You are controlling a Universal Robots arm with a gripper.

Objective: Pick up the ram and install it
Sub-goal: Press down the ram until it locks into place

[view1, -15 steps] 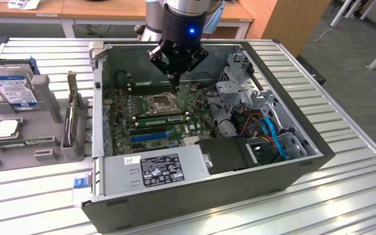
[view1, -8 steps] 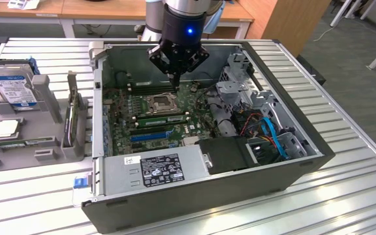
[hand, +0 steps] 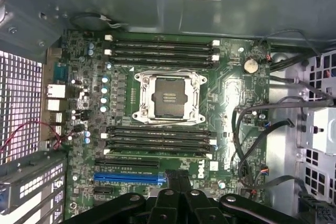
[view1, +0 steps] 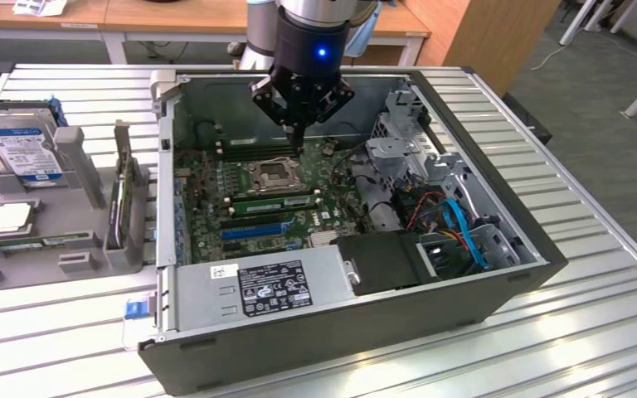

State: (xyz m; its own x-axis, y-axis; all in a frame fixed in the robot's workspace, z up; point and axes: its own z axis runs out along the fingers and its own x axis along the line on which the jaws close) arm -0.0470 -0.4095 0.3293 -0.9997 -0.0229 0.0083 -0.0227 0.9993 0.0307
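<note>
My claw [view1: 296, 124] hangs over the open computer case [view1: 496, 286], above the green board [hand: 231, 98]; its fingers are pressed together and hold nothing; one ram [view1: 271, 200] sits in a slot just beside the square chip socket [hand: 169, 97]; more slots [hand: 160, 51] lie on the other side; the blue slot [hand: 128, 178] is near my fingers.

Robot arm [view1: 296, 12] descending vertically from the top of the exterior view, wrist section dark with 1 lit blue indicator. Gripper [view1: 293, 128] pointing straight down, black linkage spread wide above, fingers drawn together to a single closed tip, nothing between them. Wrist view: the gripper [hand: 178, 177] with the closed fingertips meeting centrally above the linkage knuckles.
</note>
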